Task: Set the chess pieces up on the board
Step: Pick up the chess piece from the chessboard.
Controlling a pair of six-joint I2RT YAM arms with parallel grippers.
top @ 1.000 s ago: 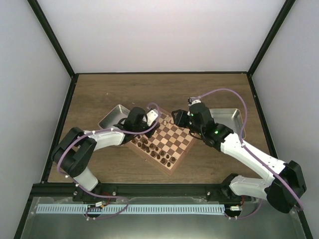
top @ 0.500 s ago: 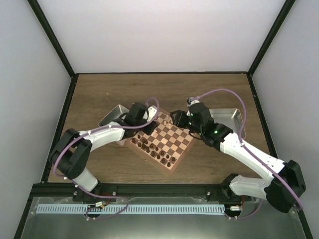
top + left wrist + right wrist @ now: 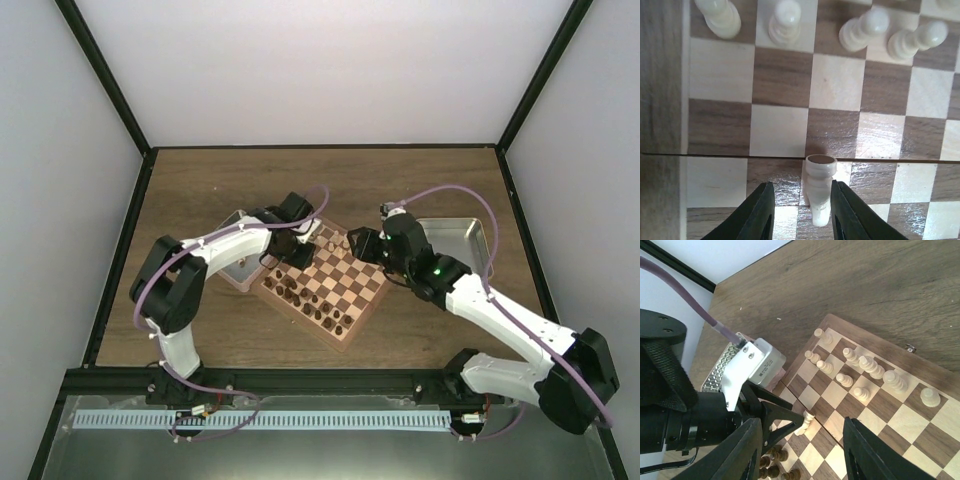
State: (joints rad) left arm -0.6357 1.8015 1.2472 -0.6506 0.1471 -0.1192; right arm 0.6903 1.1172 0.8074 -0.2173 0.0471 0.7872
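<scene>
Brown wooden table (image 3: 200, 190) carries a silver tray (image 3: 222, 240) at far left, touching the chessboard (image 3: 352, 285). Over the board's left part the left gripper (image 3: 801, 200) stands slightly parted around a tilted beige piece (image 3: 819, 192) that touches only one finger, so it looks released rather than pinched. More beige pieces (image 3: 867, 365) line the far rows. The right gripper (image 3: 802, 440) hovers spread and empty above the board, probably keeping clear.

Beige chess pieces (image 3: 785, 22) on checkered board (image 3: 781, 76)
</scene>
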